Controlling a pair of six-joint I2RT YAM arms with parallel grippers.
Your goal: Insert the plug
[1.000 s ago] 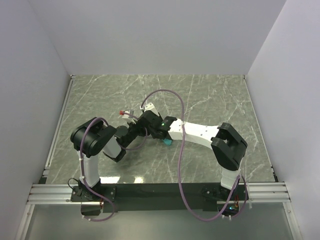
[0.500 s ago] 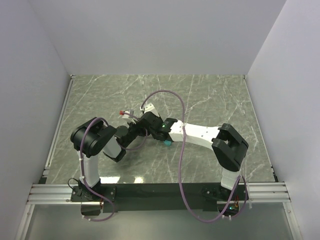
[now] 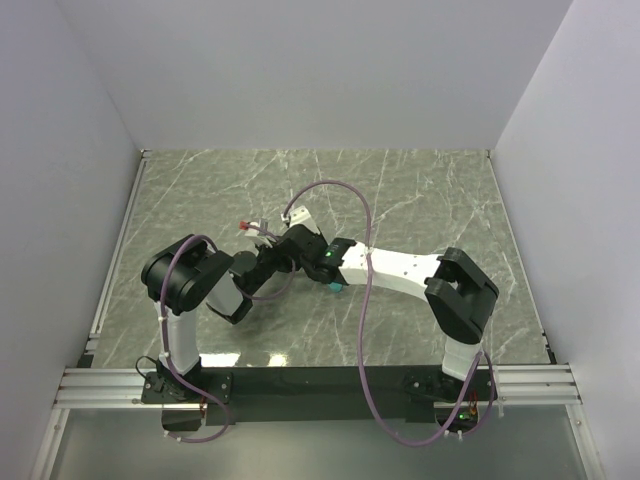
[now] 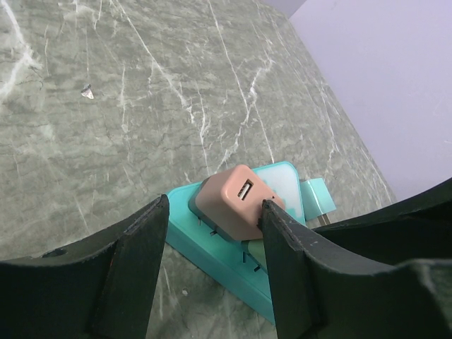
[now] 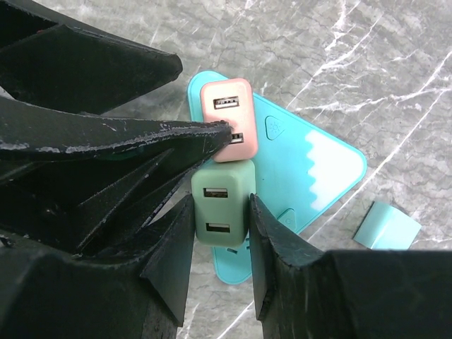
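Observation:
A teal power strip [image 5: 311, 159] lies on the marble table; it also shows in the left wrist view [image 4: 212, 247]. A pink USB plug [image 4: 233, 201] sits on the strip. My left gripper [image 4: 215, 205] is open astride the pink plug: its right finger touches the plug's side and its left finger stands apart. My right gripper [image 5: 221, 205] is shut on a green USB plug [image 5: 222, 201], which it holds over the strip right beside the pink plug [image 5: 227, 120]. In the top view both wrists meet mid-table and hide the plugs; only a bit of teal [image 3: 334, 286] shows.
A small loose teal piece [image 5: 387, 224] lies on the table beside the strip. White mounts and a red-tipped piece are parts of the wrists. Purple cables loop over both arms. White walls enclose the table on three sides.
The right arm has shifted slightly toward the near edge, its elbow a little lower in the top view. The left arm has not visibly moved.

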